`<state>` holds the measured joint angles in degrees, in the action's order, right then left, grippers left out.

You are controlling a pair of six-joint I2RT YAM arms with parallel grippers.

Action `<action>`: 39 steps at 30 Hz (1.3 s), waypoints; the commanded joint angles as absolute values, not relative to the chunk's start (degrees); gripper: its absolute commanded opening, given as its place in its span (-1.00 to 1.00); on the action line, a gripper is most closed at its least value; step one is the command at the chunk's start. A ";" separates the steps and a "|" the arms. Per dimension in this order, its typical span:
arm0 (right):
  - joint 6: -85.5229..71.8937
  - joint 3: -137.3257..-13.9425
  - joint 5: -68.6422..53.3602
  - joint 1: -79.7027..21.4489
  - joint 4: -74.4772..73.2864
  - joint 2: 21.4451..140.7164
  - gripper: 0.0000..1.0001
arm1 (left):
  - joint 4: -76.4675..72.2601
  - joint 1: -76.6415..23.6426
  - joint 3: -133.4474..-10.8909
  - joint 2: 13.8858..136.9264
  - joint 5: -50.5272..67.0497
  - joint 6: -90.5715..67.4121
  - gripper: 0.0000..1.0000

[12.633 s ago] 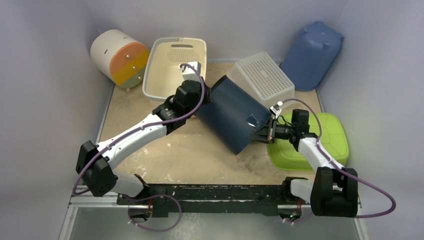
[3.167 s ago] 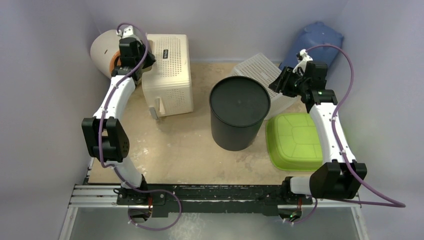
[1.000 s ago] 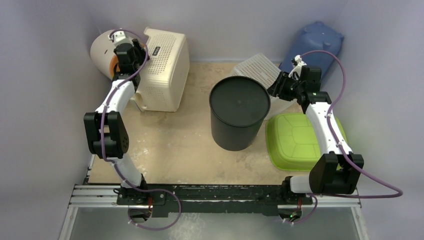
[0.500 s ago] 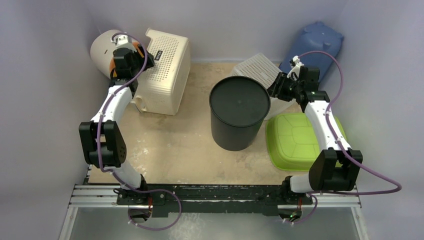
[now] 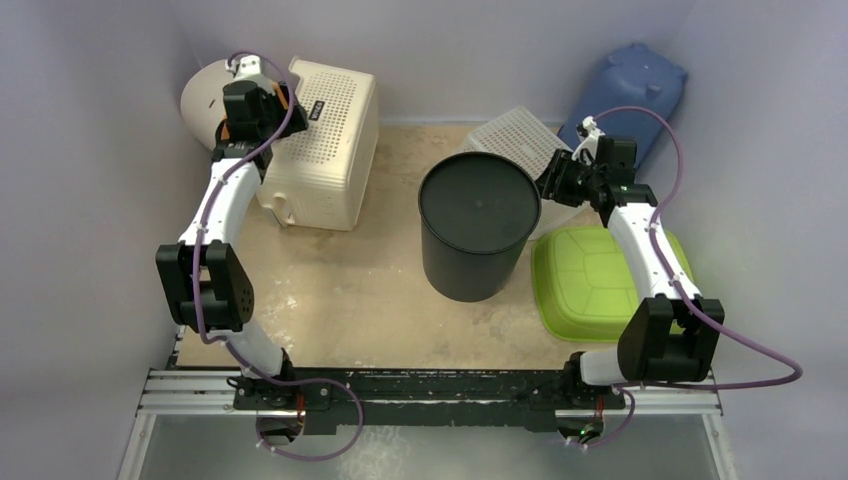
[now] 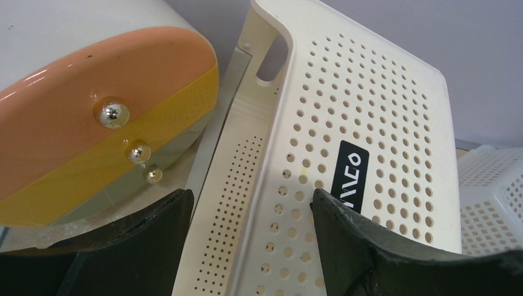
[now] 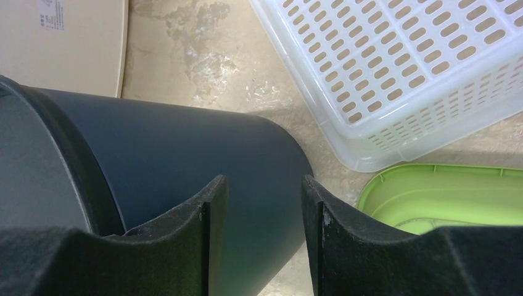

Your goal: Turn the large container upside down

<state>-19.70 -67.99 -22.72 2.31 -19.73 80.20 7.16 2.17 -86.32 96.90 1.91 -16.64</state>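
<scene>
The large dark container [image 5: 478, 215] was found standing base-up on the table [image 5: 350, 290], just off centre toward 3 o'clock in the top view. Its rim was set on the surface and its closed bottom faced the camera.

The right gripper [image 5: 553, 178] was held at 2 o'clock of the container, close beside its upper wall. Its jaws were parted with nothing between them, and the dark wall was seen through the gap [image 7: 264, 185].

The left gripper [image 5: 262, 105] was positioned at 10 o'clock, with its jaws spread wide. The edge of the tilted cream perforated basket [image 5: 325, 130] lay in the gap [image 6: 251, 200], and no clamping was observed.

A white lattice basket [image 5: 520, 135] was located at 1 o'clock of the container, and a green tub [image 5: 590, 280] at 4 o'clock. An orange-faced drum [image 6: 92, 142] was located beside the cream basket.
</scene>
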 commanded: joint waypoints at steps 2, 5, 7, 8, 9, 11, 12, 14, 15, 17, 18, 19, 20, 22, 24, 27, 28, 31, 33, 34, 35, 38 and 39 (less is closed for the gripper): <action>-18.46 -67.46 -24.59 2.50 -17.56 79.19 -0.02 | 12.83 2.03 -92.15 98.89 4.15 -15.34 0.42; -18.28 -67.38 -24.61 2.59 -17.62 79.11 -0.02 | 14.52 2.19 -96.76 100.96 5.40 -15.25 0.42; -18.24 -67.29 -24.61 2.55 -17.65 78.86 -0.02 | 15.34 2.28 -98.86 102.63 6.40 -15.11 0.42; -18.20 -67.18 -24.61 2.55 -17.59 78.70 -0.01 | 15.62 2.28 -99.03 103.19 6.51 -15.01 0.42; -18.19 -67.09 -24.57 2.55 -17.62 78.55 -0.01 | 15.83 2.33 -98.82 103.69 6.46 -14.84 0.42; -18.11 -66.91 -24.52 2.63 -17.71 78.26 -0.02 | 15.94 2.45 -97.93 104.15 6.59 -14.57 0.43; -18.04 -66.84 -24.59 2.64 -17.87 78.11 -0.02 | 16.22 2.53 -97.78 104.17 6.75 -14.31 0.43; -17.74 -66.72 -24.46 2.77 -18.20 77.89 -0.02 | 15.47 2.63 -97.56 103.31 7.51 -14.08 0.44; -17.60 -66.64 -24.25 2.81 -18.41 77.80 -0.02 | 14.88 2.82 -97.75 102.87 8.15 -14.00 0.44; -17.49 -66.50 -24.09 2.90 -18.58 77.61 -0.02 | 14.42 3.61 -99.26 102.73 10.56 -14.02 0.46; -17.41 -66.53 -24.15 2.90 -18.60 77.61 -0.02 | 14.61 4.46 -100.62 103.38 13.06 -14.24 0.46; -17.45 -66.65 -24.23 2.94 -18.71 77.73 -0.01 | 15.23 5.31 -102.30 104.39 16.10 -14.58 0.46; -17.41 -66.93 -24.32 2.98 -18.84 77.84 -0.02 | 15.88 6.04 -103.86 105.31 17.98 -15.13 0.46; -17.24 -67.58 -24.18 2.97 -19.25 78.11 -0.02 | 17.46 6.93 -105.96 106.93 20.80 -15.19 0.34; -17.23 -67.99 -23.97 2.99 -19.41 78.06 -0.02 | 19.38 7.18 -106.55 107.70 21.75 -14.02 0.02; -17.23 -67.99 -23.49 2.99 -19.55 77.75 -0.01 | 21.75 7.21 -105.45 107.87 23.40 -12.57 -0.19; -17.23 -67.96 -23.39 2.99 -19.55 77.71 -0.01 | 22.35 7.21 -104.35 107.86 23.67 -12.03 -0.17; -17.31 -67.88 -23.64 2.99 -19.64 77.91 -0.01 | 21.11 7.36 -100.36 106.65 24.31 -11.95 -0.09; -17.32 -68.11 -23.87 2.99 -19.68 78.16 -0.02 | 19.51 7.37 -98.40 106.19 26.86 -13.11 -0.10; -17.31 -68.32 -23.90 2.99 -19.76 78.28 -0.02 | 18.13 7.34 -97.69 106.29 28.47 -13.99 -0.16; -17.31 -68.44 -23.91 2.99 -19.84 78.43 -0.02 | 17.08 7.30 -96.93 106.41 30.09 -14.98 -0.30; -17.10 -69.04 -23.99 2.99 -20.03 78.83 -0.02 | 14.60 7.30 -94.62 107.02 33.10 -17.43 -1.00; -16.99 -69.22 -23.95 2.99 -20.27 78.85 -0.02 | 13.75 7.30 -93.63 107.17 34.40 -18.13 -1.00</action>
